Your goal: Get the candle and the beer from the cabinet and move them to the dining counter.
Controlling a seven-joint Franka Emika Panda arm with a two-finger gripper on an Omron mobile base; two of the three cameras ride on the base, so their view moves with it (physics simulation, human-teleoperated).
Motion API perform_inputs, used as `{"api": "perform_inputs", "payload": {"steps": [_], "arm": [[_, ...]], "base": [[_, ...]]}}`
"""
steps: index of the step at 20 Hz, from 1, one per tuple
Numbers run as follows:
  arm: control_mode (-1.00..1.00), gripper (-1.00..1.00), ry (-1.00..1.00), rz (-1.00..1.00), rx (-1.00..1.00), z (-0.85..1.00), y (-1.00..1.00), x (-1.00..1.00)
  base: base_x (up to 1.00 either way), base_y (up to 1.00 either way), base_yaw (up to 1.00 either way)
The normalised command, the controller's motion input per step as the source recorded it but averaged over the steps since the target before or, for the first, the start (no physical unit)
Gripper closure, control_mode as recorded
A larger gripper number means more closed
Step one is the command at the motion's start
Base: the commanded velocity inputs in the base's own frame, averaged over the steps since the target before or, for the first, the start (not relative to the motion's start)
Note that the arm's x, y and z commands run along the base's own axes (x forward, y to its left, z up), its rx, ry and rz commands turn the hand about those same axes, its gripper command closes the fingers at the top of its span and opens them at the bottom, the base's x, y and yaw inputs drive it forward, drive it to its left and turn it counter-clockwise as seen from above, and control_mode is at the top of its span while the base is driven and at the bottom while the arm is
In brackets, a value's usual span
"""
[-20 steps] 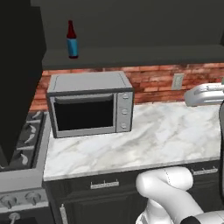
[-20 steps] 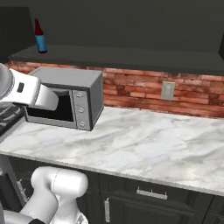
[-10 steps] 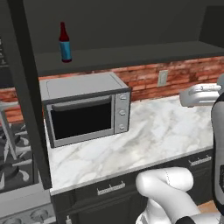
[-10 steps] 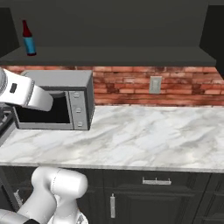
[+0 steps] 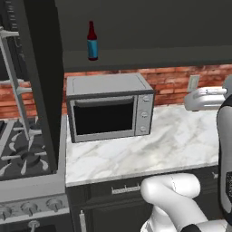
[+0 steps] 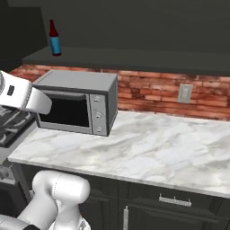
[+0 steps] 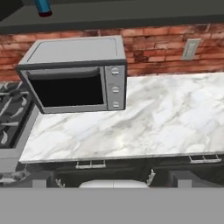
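The beer (image 5: 92, 41), a slim dark red-brown bottle with a blue label, stands upright on a dark shelf (image 5: 149, 56) of the open cabinet above the brick wall (image 6: 148, 92). In the right base view the bottle (image 6: 54, 38) sits near the shelf's left end, above and behind the microwave (image 6: 83, 102). The hand view catches its blue base (image 7: 43, 6) at the top edge. The candle cannot be made out on the shelf.

Below, a silver microwave (image 5: 110, 106) with a dark glass door rests on the marble table (image 5: 149, 147), close to its left end and beside the gas stove (image 5: 25, 156). A wall outlet (image 6: 184, 93) is set into the bricks to the right. Dark drawer fronts with short silver pulls (image 6: 174, 201) run under the table.

The robot's white arm (image 6: 22, 94) crosses in front of the microwave. The hand's fingers stand fully apart and hold nothing, well away from the bottle.
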Motion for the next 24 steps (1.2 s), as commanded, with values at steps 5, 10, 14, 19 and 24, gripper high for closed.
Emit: {"api": "perform_inputs", "payload": {"steps": [5, 10, 14, 19, 24], "arm": [[1.0, -1.0, 0.0, 0.0, 0.0, 0.0, 0.0, 0.0], [-1.0, -1.0, -0.01, 0.01, 0.0, 0.0, -0.01, 0.0], [-1.0, -1.0, -0.17, 0.22, 0.0, 0.02, -0.14, -0.02], [-1.0, -1.0, -0.25, 0.35, 0.0, 0.21, -0.01, 0.0], [-1.0, -1.0, -0.26, 0.29, 0.0, 0.41, 0.02, 0.01]], "base": [[0.0, 0.05, 0.22], [0.0, 0.0, 0.01], [0.0, 0.0, 0.0], [0.0, 0.0, 0.0], [0.0, 0.0, 0.0]]}}
